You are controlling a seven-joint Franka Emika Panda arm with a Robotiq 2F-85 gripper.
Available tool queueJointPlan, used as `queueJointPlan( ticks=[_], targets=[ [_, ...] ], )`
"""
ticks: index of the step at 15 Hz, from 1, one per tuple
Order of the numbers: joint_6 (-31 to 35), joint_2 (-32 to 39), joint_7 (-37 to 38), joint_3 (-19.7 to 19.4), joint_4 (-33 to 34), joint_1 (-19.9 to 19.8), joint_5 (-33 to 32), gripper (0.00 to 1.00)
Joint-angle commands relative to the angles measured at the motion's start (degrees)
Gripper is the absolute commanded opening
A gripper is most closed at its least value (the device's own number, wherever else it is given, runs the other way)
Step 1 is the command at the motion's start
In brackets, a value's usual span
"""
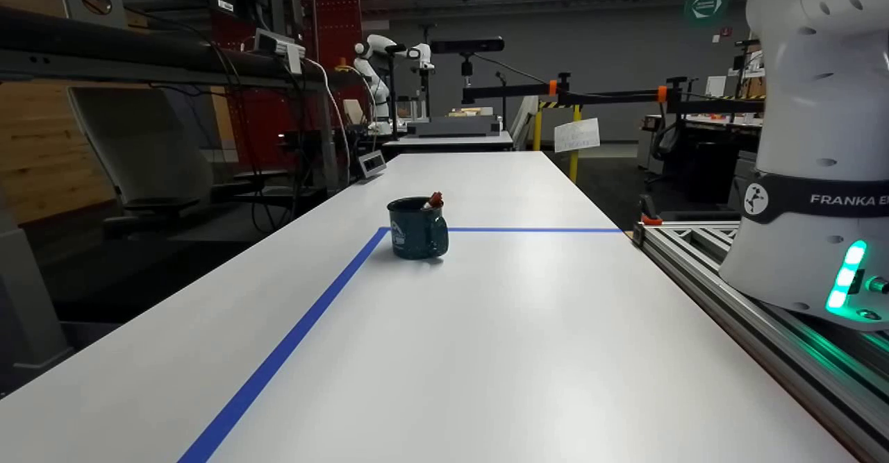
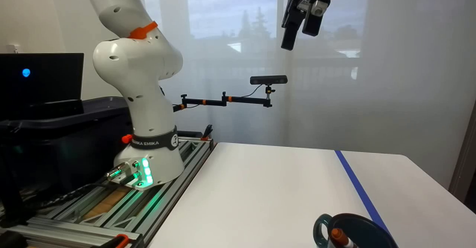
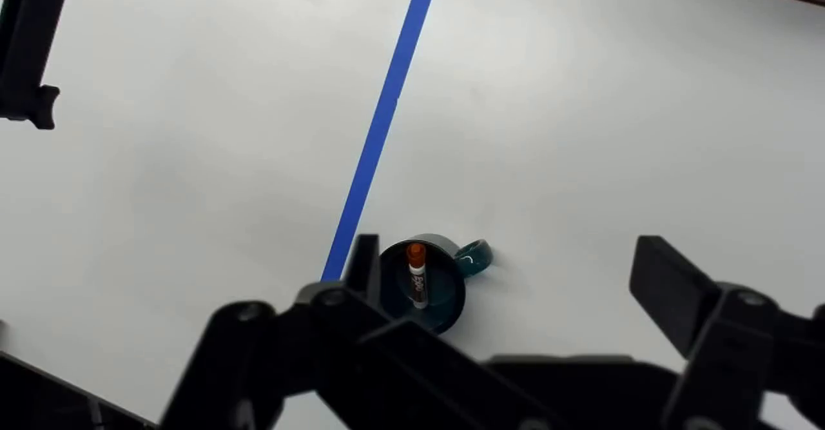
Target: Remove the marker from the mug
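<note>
White table [image 1: 514, 352]: one mug [image 1: 415, 232], one marker [image 3: 417, 276] inside.

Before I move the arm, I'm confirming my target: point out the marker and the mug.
Marker [image 3: 418, 280], wrist view: on its labelled barrel.
Mug [image 1: 415, 232], in an exterior view: on its outer wall.

Wrist view: down on mug [image 3: 446, 291]; both ext. views: along tbl [image 1: 486, 352], opp. ways.
</note>
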Motion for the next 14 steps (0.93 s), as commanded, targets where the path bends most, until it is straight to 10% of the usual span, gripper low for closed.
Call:
queueJointPlan(
  ticks=[1,14],
  targets=[
    [-0.5,0.8,0.5,-0.9,0.3,0.9,-0.3,1.0],
    [10.0,24.9,-5.1,-6.8,7.5,-1.9,12.3,1.0]
  ],
)
